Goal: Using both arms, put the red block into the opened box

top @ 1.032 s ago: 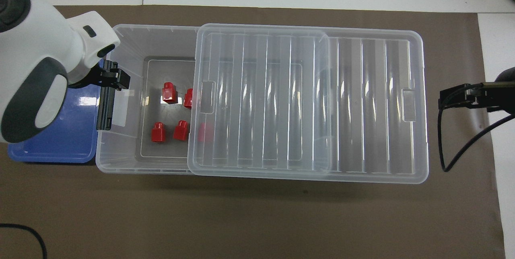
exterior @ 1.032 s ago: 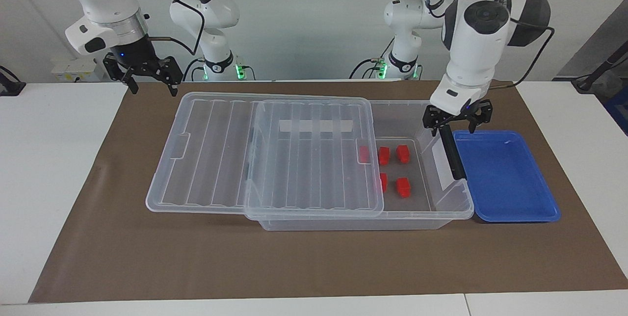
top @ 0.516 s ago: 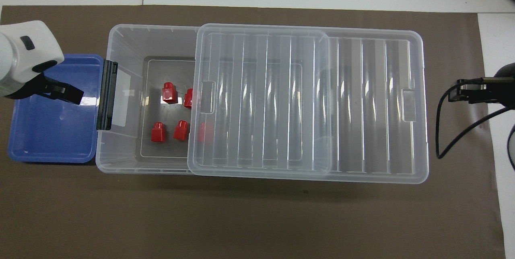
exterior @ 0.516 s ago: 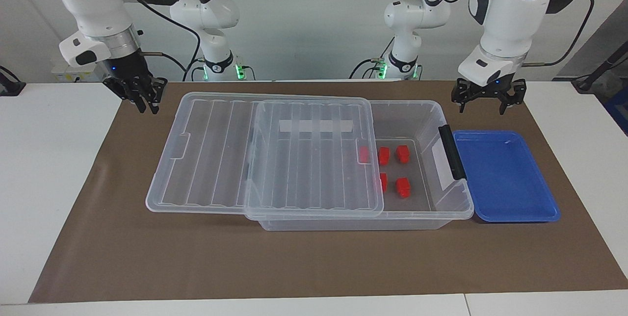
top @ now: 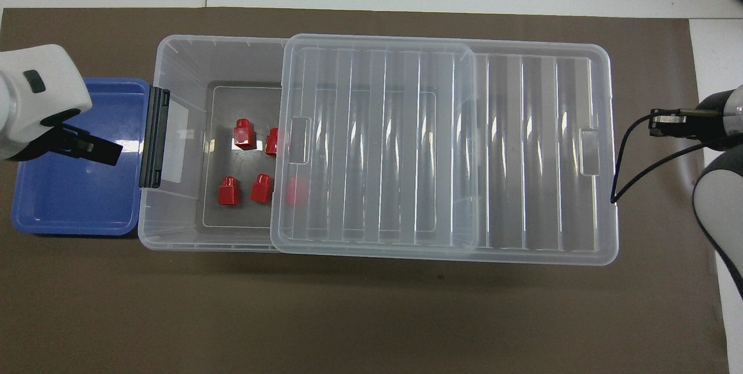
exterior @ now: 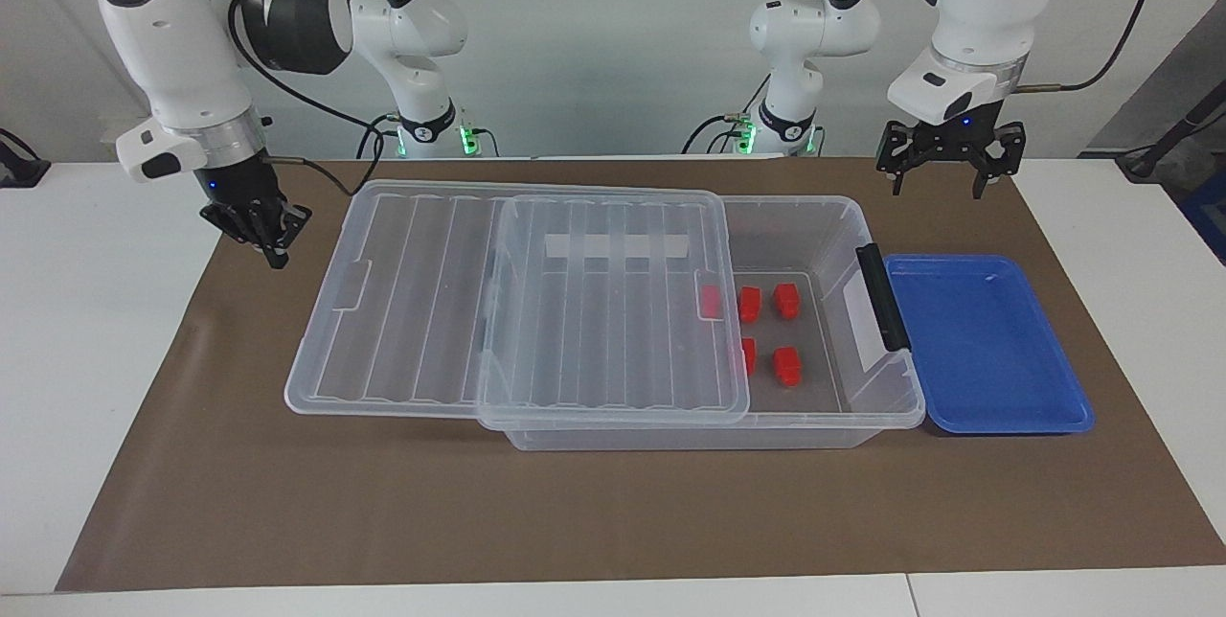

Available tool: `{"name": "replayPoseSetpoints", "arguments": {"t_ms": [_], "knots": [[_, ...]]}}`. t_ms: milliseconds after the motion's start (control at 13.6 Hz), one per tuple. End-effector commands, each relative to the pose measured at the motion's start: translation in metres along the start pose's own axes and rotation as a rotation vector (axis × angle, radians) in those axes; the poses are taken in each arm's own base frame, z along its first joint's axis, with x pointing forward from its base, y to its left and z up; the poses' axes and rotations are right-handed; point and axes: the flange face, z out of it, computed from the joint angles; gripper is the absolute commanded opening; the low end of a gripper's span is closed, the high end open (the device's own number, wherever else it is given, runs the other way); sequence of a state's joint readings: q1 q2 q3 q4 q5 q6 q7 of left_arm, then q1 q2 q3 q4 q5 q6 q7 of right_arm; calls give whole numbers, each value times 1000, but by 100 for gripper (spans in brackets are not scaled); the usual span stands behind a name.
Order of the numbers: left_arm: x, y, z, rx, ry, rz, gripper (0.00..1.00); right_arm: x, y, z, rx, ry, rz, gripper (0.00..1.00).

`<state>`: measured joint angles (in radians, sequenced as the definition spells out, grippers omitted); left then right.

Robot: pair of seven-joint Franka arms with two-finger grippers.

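Five red blocks (exterior: 787,365) sit in the box (exterior: 862,401), right of centre; left gripper (exterior: 941,178) upper right, splayed wide, empty; right gripper (exterior: 271,248) upper left, seemingly clenched on nothing.

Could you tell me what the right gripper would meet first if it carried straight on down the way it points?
Probably the brown mat beside the lid; the right gripper, shut and empty, points down at it, though depth is unclear.
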<state>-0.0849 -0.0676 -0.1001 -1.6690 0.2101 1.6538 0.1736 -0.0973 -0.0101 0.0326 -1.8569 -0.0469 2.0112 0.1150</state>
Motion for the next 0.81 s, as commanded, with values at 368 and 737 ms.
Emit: {"name": "replayPoseSetpoints", "arguments": {"t_ms": [368, 737], "knots": [[-3, -4, 17, -62, 76, 3, 100, 33, -7, 57, 17, 58, 4, 0], [7, -4, 38, -60, 97, 3, 100, 33, -19, 64, 22, 48, -34, 0]]}}
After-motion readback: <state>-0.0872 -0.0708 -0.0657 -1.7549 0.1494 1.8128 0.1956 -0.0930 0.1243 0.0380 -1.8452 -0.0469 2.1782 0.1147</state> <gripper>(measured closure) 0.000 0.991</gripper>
